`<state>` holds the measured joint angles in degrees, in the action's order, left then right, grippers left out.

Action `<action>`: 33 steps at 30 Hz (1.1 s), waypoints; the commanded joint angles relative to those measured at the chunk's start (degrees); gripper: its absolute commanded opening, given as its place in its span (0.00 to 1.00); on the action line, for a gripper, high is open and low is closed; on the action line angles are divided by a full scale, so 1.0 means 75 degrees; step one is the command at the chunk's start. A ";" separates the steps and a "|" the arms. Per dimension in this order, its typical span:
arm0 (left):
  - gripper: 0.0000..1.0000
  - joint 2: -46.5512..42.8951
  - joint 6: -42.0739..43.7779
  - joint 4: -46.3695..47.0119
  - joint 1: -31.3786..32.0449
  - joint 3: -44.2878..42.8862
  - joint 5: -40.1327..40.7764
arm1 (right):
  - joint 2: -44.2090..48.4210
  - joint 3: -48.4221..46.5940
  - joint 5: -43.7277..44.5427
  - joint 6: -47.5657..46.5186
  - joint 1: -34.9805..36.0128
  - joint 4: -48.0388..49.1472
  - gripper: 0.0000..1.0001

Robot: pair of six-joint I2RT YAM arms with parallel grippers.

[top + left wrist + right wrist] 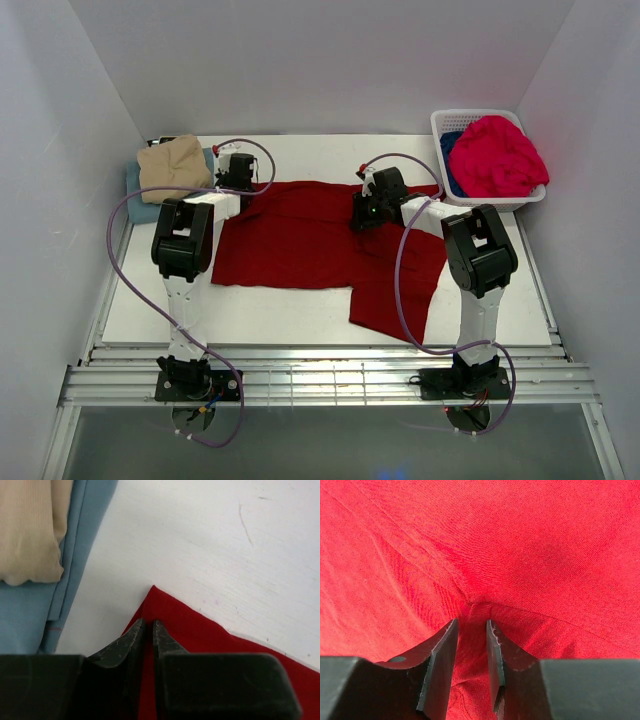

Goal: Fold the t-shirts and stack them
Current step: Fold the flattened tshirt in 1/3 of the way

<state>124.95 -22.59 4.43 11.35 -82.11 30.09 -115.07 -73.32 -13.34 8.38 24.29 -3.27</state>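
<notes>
Top external: dark red t-shirt (300, 245) is spread flat mid bench (280, 312). Its far-left corner is clamped in the left gripper (149, 626), nearly closed. A pucker of cloth is pinched in the right gripper (472, 627), narrow gap. Both grips should be raised level, cloth kept taut, fold landed square.

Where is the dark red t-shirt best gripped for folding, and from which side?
Grip the dark red t-shirt at its far corners, coming from above: it lies flat, so edges or puckers offer a pinchable lip. The left gripper sits on the far-left corner; the right gripper pinches a pucker.
</notes>
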 commanded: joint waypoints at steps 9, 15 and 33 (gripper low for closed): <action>0.22 0.0542 0.0761 -0.0004 -0.0131 -0.1530 0.0219 | -0.0373 0.0120 0.0221 -0.0122 0.0042 -0.0900 0.36; 0.23 0.1117 0.1125 -0.0389 -0.0131 -0.2480 0.0160 | -0.0408 0.0131 0.0221 -0.0133 0.0042 -0.0912 0.36; 0.70 -0.0077 0.0270 -0.0660 -0.0131 -0.0760 -0.0343 | -0.0502 0.0108 0.0069 -0.0145 0.0042 -0.0912 0.36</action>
<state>129.36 -18.81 0.14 10.61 -89.03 28.88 -115.26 -73.63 -13.41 8.36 24.29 -3.68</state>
